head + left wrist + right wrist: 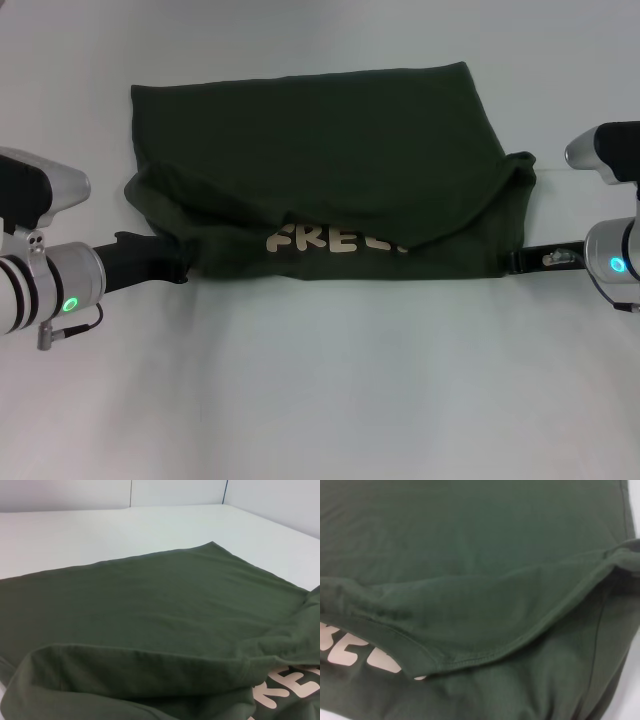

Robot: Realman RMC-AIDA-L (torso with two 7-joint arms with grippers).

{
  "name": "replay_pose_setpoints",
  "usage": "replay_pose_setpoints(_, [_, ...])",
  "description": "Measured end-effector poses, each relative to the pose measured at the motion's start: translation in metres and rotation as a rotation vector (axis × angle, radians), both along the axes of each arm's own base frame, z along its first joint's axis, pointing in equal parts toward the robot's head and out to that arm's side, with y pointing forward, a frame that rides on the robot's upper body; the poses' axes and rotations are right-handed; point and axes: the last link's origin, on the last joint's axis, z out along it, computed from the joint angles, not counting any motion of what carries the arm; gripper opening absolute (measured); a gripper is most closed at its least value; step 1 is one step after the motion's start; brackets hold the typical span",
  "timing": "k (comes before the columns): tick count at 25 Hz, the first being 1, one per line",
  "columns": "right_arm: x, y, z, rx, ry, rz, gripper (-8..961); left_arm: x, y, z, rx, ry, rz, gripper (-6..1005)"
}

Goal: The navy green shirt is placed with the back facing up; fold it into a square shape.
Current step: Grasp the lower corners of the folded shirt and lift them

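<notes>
white table [320,400]: plain pale surface filling the head view, with the cloth lying across its far middle.
navy green shirt [320,160]: dark olive fabric spread wide between the two arms, folded over itself; a hemmed upper layer sags in a curve across the near half, with another layer of the same cloth showing beneath it. the far edge lies flat and fairly straight, the near corners bunch where the arms meet it.
pale print [335,241]: chunky cream letters near the shirt's near edge, partly covered by the sagging hem; also seen at the margin of both wrist views.
left gripper [172,262]: low at the shirt's near left corner, its black tip running into the bunched fabric; cloth hides the fingers, so i cannot tell how wide they stand or whether they pinch the shirt.
right gripper [522,260]: at the shirt's near right corner, dark tip touching the cloth edge; fingers too dark and small to read, so opening and hold cannot be told.
</notes>
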Motion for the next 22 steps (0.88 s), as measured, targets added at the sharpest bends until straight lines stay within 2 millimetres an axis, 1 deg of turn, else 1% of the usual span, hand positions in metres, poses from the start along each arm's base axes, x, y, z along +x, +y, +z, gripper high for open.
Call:
replay_pose_setpoints(2, [0.000, 0.000, 0.000, -0.002, 0.000, 0.000, 252, 0.000, 0.000, 0.000, 0.000, -0.001, 0.000, 19])
replay_pose_setpoints(7, [0.003, -0.001, 0.002, -0.001, 0.003, -0.003, 57, 0.000, 0.000, 0.003, -0.003, -0.014, -0.001, 19])
replay_pose_setpoints(11, [0.004, -0.003, 0.010, 0.010, 0.013, 0.008, 57, 0.001, -0.001, 0.008, -0.011, -0.041, 0.004, 19])
replay_pose_setpoints(12, [0.004, -0.004, 0.012, 0.012, 0.018, 0.012, 57, 0.001, -0.002, 0.014, -0.015, -0.065, 0.004, 19])
replay_pose_setpoints(13, [0.004, -0.005, 0.015, 0.013, 0.024, 0.019, 57, 0.001, -0.002, 0.014, -0.015, -0.065, 0.004, 20])
replay_pose_setpoints(14, [0.004, -0.007, 0.018, 0.015, 0.029, 0.024, 56, 0.001, -0.004, 0.018, -0.020, -0.084, 0.005, 20])
replay_pose_setpoints(19, [0.010, -0.026, 0.037, 0.021, 0.066, 0.077, 56, -0.005, -0.014, 0.041, -0.053, -0.168, 0.019, 20])
replay_pose_setpoints(20, [0.010, -0.029, 0.040, 0.022, 0.079, 0.089, 56, -0.006, -0.015, 0.042, -0.059, -0.175, 0.020, 20])
replay_pose_setpoints(21, [0.011, -0.034, 0.044, 0.021, 0.104, 0.107, 56, -0.009, -0.021, 0.049, -0.084, -0.203, 0.024, 20])
replay_pose_setpoints(22, [0.012, -0.039, 0.047, 0.018, 0.126, 0.120, 55, -0.009, -0.021, 0.049, -0.084, -0.203, 0.024, 20])
